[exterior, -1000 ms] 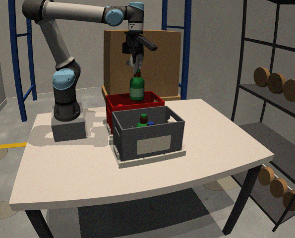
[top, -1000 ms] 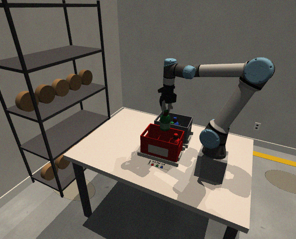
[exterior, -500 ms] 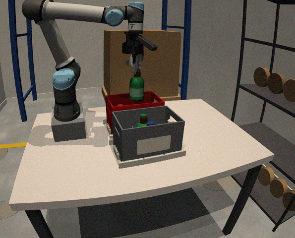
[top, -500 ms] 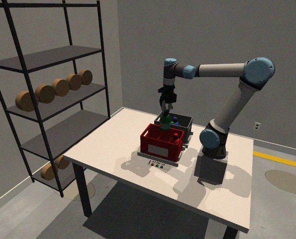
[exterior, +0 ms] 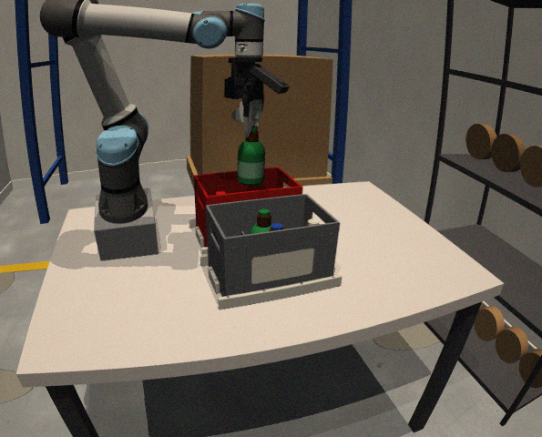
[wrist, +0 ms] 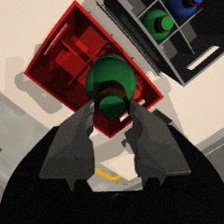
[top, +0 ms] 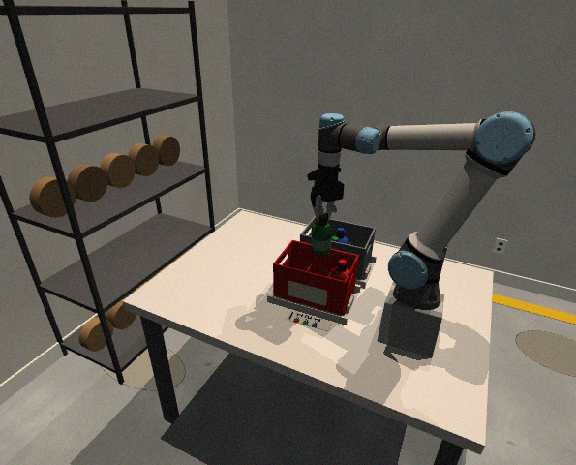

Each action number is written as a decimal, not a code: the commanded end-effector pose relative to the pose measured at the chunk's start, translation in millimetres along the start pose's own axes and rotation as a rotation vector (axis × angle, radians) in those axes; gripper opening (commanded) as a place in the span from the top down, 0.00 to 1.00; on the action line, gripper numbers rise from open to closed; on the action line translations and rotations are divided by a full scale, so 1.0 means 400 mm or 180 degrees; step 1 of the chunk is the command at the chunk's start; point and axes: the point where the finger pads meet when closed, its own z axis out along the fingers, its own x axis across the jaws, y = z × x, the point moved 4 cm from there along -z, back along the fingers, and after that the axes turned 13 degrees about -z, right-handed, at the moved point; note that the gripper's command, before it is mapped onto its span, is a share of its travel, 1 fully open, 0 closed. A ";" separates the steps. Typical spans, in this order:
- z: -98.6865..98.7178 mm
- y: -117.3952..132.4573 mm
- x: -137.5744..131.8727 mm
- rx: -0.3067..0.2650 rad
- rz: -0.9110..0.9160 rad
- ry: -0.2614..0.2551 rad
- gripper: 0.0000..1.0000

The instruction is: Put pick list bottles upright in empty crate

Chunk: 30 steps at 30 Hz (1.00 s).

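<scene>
"What did you hold?"

"I pinched a green bottle [top: 320, 236] [exterior: 250, 162] [wrist: 111, 79] by its neck in my gripper [top: 323, 214] [exterior: 252, 131] [wrist: 111, 101]. It hung upright over the red crate [top: 299, 281] [exterior: 199, 207] [wrist: 141, 74]."

"How would it handle?"

"Stiff, I judged, perhaps slippery and breakable; the neck was the proper place."

"And the room?"

"The red crate stood between the counter's [top: 202, 280] [exterior: 167, 320] [wrist: 11, 42] shelf-side edge and my base, the grey crate [top: 368, 245] [exterior: 233, 263] [wrist: 140, 35] just beside. Dividers left narrow cells, so straight lowering seemed wise."
</scene>
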 end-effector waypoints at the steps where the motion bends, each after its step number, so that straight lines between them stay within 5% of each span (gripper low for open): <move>1: -0.005 -0.002 0.001 0.0018 0.0003 -0.0004 1.00; 30: 0.019 -0.001 0.003 0.0010 0.0006 -0.0001 1.00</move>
